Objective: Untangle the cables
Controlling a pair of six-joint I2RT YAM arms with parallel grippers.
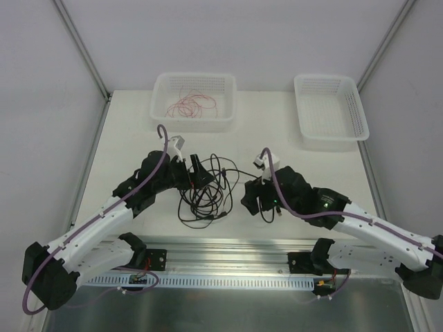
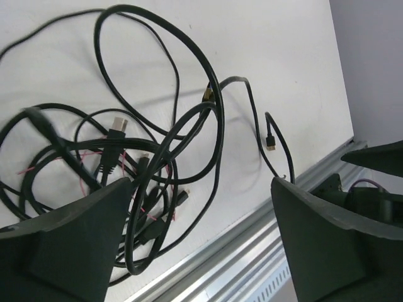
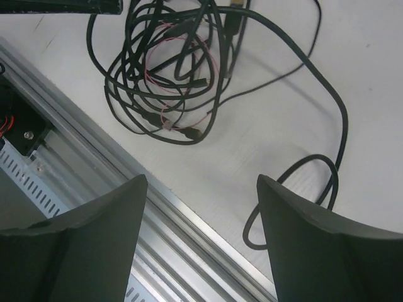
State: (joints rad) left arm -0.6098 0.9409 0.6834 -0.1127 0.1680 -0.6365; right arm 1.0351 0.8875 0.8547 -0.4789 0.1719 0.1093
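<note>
A tangle of black cables point(image 1: 206, 191) lies in loose loops on the white table between my two arms. It fills the upper part of the left wrist view as cables point(image 2: 157, 135) with a USB plug point(image 2: 118, 128) and a small gold-tipped plug point(image 2: 271, 146). A fine red-pink wire point(image 3: 181, 61) runs through the cables point(image 3: 167, 88) in the right wrist view. My left gripper point(image 1: 199, 173) point(image 2: 201, 182) stands open at the tangle's left edge, gripping nothing. To the right of the tangle my right gripper point(image 1: 250, 198) point(image 3: 201, 178) is open over bare table, with one black loop beside its right finger.
A white basket point(image 1: 190, 125) at the back left holds a coil of red wire point(image 1: 194, 105). A second white basket point(image 1: 325, 141) stands at the back right. An aluminium rail point(image 1: 228, 243) runs along the table's near edge. Frame posts rise at both back corners.
</note>
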